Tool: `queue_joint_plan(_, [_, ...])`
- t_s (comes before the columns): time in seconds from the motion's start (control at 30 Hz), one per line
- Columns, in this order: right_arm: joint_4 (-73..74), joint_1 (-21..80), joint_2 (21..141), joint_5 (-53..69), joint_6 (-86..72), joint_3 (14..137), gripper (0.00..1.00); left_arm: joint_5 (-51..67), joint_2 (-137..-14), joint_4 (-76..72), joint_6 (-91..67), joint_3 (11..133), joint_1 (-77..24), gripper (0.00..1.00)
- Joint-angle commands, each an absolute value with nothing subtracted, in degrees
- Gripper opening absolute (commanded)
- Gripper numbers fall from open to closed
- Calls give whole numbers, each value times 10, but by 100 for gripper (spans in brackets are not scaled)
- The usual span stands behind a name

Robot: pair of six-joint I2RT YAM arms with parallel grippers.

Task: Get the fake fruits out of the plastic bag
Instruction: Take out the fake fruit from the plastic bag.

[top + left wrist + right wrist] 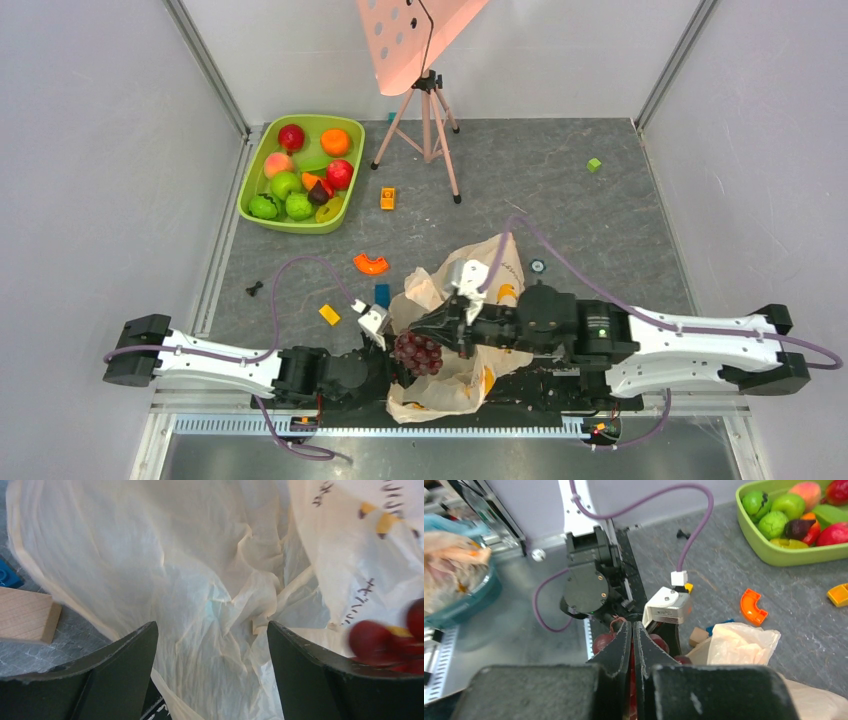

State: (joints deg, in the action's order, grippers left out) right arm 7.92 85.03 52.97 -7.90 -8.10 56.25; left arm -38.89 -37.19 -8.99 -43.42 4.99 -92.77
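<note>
The plastic bag (452, 388) lies crumpled at the near edge between my two arms, and it fills the left wrist view (200, 570). My right gripper (422, 338) is shut on the dark purple grape bunch (418, 354) and holds it over the bag's left side. In the right wrist view the fingers (632, 626) are almost together, with grapes (603, 641) bulging on both sides. My left gripper (212, 627) is open, its jaws standing wide on either side of bag film. The grapes (380, 640) show blurred at its right. The other fruits (300, 175) lie in the green tub.
The lime-green tub (256, 172) sits at the far left. A tripod (430, 110) stands at the back centre. An orange arc piece (370, 264), a yellow block (329, 314), a blue block (382, 294), an orange toy (388, 198) and a green block (594, 165) are scattered around. A wooden block (25, 615) lies beside the bag.
</note>
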Motion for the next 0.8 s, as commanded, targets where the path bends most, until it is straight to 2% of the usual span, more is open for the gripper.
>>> queue_joint_plan(0.0, [43,853,574,-117,-43,618,0,-413,-375,-97,-435,69,-931,87])
queue_joint_plan(0.33, [94,781,708,-178,-5,800,0,-415,-344,-122,-530,0,-931,87])
queue_joint_plan(0.6, [131,688,823,-171,45,923,0,-421,-307,-80,-526,3,-931,88])
queue_joint_plan(0.77, [128,644,857,-160,54,940,0,-416,-268,-33,-476,40,-932,91])
